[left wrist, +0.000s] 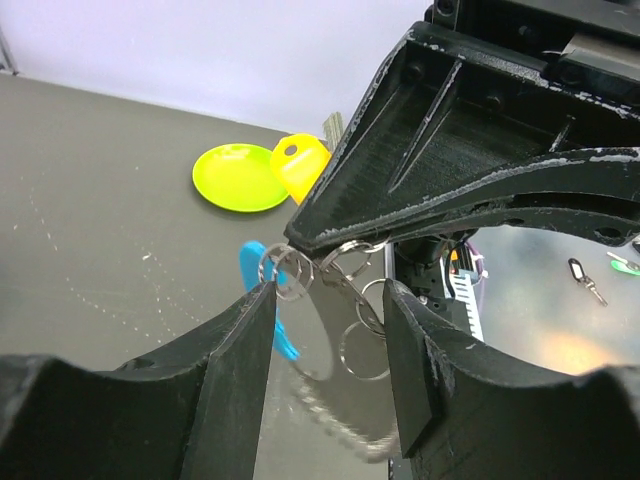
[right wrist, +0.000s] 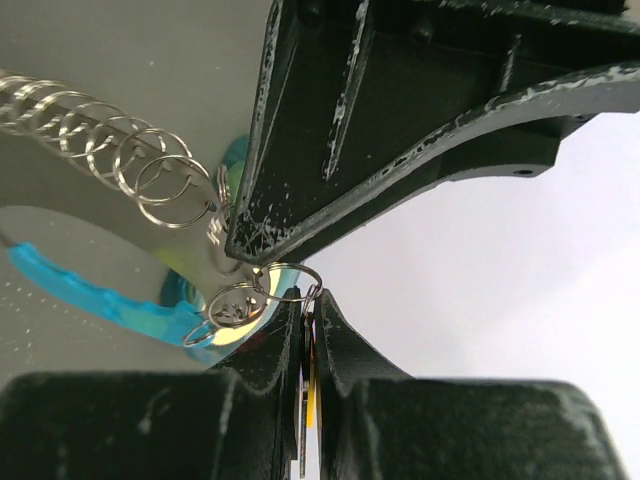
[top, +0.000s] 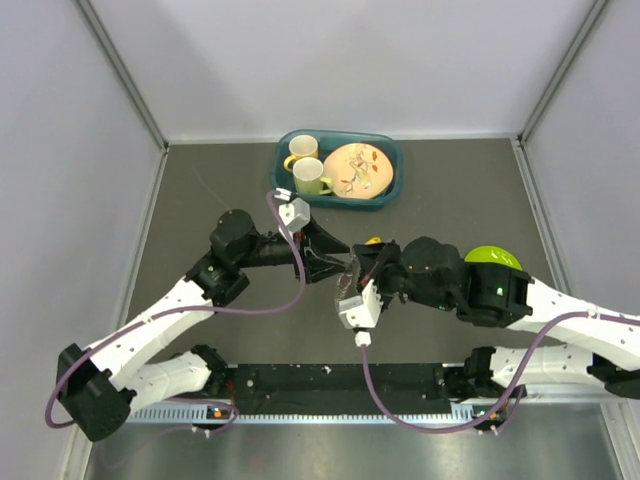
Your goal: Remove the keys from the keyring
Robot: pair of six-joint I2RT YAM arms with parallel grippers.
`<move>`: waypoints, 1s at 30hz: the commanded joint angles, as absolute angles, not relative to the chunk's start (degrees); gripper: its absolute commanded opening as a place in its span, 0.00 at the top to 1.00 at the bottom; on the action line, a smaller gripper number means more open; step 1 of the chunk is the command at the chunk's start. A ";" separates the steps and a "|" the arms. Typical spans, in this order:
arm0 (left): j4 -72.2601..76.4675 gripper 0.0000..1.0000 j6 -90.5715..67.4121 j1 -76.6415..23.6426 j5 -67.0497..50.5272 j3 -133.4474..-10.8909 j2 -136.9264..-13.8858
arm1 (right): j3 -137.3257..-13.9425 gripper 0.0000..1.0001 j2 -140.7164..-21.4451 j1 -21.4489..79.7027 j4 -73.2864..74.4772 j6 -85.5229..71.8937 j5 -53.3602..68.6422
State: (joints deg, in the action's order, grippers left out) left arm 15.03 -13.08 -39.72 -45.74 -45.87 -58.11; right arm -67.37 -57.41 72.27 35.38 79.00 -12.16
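Note:
The keys hang in mid-air between my two grippers above the middle of the table. My right gripper (right wrist: 308, 300) (top: 354, 274) is shut on a thin key with a yellow head (left wrist: 300, 165), seen edge-on between its jaws. The keyring (right wrist: 285, 285) (left wrist: 290, 270), thin silvery wire loops, sits just above those jaws. A blue key head (right wrist: 90, 290) (left wrist: 262, 300) dangles from the loops. My left gripper (left wrist: 330, 295) (top: 335, 262) is open. The linked rings hang in its gap, and one loop rests at the tip of its left finger (left wrist: 235, 370).
A silvery coil (right wrist: 100, 150) trails from the rings. A lime-green plate (left wrist: 238, 178) (top: 492, 257) lies on the table under the right arm. A blue tray (top: 392, 185) with two mugs and a plate stands at the back. Loose keys (left wrist: 585, 280) lie on the metal strip.

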 commanded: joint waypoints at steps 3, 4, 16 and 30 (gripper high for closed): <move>16.17 0.48 -10.72 -39.29 -51.50 -49.92 -60.03 | -67.94 1.00 -55.02 73.04 27.95 79.63 -7.83; 16.43 0.49 -10.90 -39.37 -51.85 -49.75 -60.29 | -67.94 1.00 -54.93 73.04 27.95 79.28 -7.21; 22.68 0.51 -12.66 -39.29 -54.05 -46.76 -56.95 | -66.62 1.00 -53.70 73.04 27.42 75.50 -4.66; 25.66 0.85 -16.61 -39.29 -60.73 -46.67 -56.96 | -65.39 1.00 -52.65 73.12 27.42 74.44 -5.71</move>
